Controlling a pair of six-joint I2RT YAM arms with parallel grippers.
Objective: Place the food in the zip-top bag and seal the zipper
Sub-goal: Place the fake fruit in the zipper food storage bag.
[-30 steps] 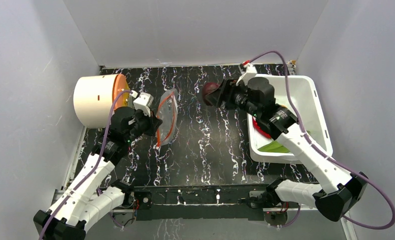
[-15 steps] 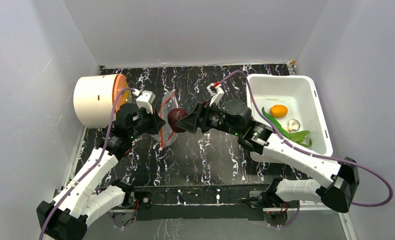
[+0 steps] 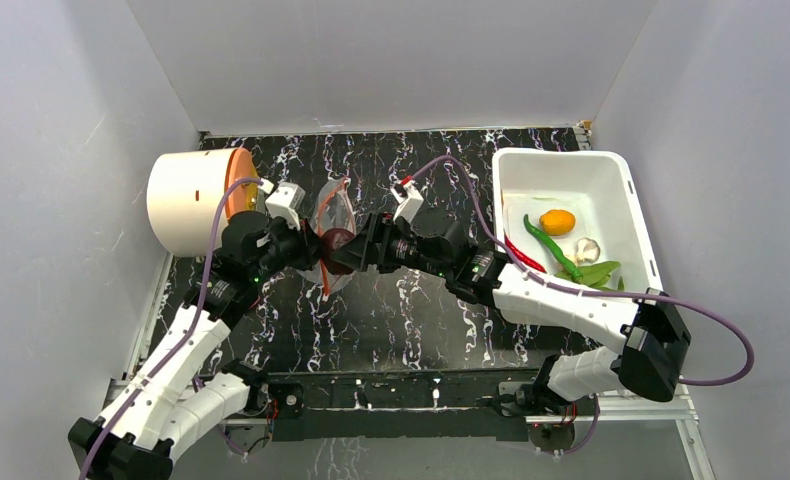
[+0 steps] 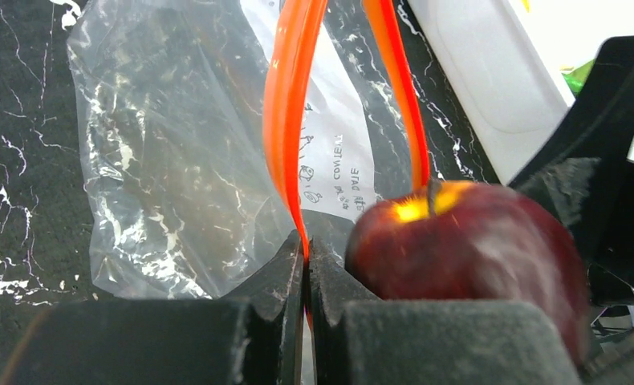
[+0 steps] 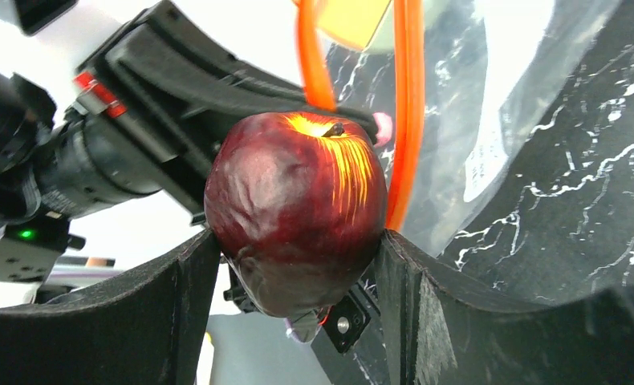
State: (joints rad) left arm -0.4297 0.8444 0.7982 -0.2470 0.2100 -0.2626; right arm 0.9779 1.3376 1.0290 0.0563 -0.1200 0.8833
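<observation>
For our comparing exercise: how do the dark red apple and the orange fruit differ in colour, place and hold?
Colour: the apple is dark maroon, yellow near its stem; the orange fruit is plain orange. Hold: the right gripper clamps the apple; the orange fruit lies loose. Place: the apple is at the mouth of the zip-top bag; the orange fruit sits in the white bin. Both are round.

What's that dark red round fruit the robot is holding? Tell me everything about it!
The dark maroon toy apple is round and shiny, with a yellow-orange patch around its short dark stem and slightly dented skin. The right gripper clamps its two sides, with the stem pointing up in the wrist view. It sits at the open mouth of the clear crinkly plastic bag, close by its orange-red zipper strips.
</observation>
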